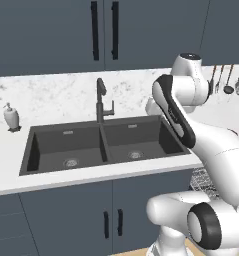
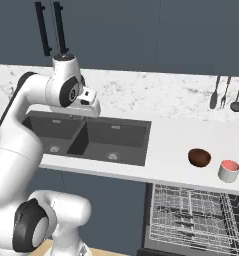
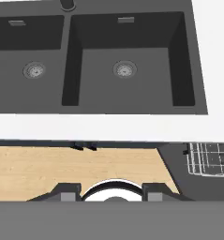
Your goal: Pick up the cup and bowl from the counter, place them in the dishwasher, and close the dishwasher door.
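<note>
The pale cup [image 2: 229, 170] with a red-pink inside stands on the white counter [image 2: 173, 142] at the right. The dark reddish-brown bowl [image 2: 199, 157] sits just left of it. Both are well apart from my hand. My gripper [image 3: 111, 193] hangs over the sink's front edge, open, with nothing between its fingertips [image 3: 69, 192]. The dishwasher's wire rack [image 2: 191, 215] is pulled out below the counter, under the cup and bowl. It also shows as the rack [image 3: 209, 159] in the hand view, above a dark panel [image 3: 176, 171] that looks like the lowered dishwasher door.
A dark double sink [image 1: 101, 145] with a faucet [image 1: 102, 102] is set in the counter. A soap dispenser [image 1: 11, 117] stands at its left. Utensils [image 2: 226, 95] hang on the back wall at the right. Dark cabinets run above and below, with wooden floor [image 3: 62, 168] in front.
</note>
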Controlling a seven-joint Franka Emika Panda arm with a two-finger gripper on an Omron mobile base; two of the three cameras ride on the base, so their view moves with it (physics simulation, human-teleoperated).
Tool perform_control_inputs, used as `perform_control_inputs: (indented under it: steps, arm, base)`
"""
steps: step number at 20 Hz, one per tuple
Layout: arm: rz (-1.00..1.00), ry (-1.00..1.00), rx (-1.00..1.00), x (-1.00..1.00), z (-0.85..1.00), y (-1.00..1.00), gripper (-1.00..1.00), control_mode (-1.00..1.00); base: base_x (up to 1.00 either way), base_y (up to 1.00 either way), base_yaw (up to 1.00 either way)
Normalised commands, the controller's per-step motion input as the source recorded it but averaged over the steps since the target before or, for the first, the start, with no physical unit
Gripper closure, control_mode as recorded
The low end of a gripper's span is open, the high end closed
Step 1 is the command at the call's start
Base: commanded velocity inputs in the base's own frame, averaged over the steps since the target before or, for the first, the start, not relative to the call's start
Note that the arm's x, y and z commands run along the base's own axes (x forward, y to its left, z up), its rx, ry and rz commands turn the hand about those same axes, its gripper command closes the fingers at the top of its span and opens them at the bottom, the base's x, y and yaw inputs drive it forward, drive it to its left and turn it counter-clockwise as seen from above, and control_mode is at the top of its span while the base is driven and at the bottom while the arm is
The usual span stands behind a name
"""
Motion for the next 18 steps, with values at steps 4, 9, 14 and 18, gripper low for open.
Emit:
perform_control_inputs:
  steps: [4,9,14,18]
  arm:
    - [0.00,0.00,0.00,0.00,0.00,0.00,-1.00,1.00]
    - [0.00,0.00,0.00,0.00,0.00,0.00,-1.00,1.00]
    - [0.00,0.00,0.00,0.00,0.00,0.00,-1.00,1.00]
    - [0.00,0.00,0.00,0.00,0.00,0.00,-1.00,1.00]
  base:
    - [0.00,0.00,-0.01]
    - [0.00,0.01,-0.36]
    - [0.00,0.17,-0.59]
    - [0.03,0.28,-0.56]
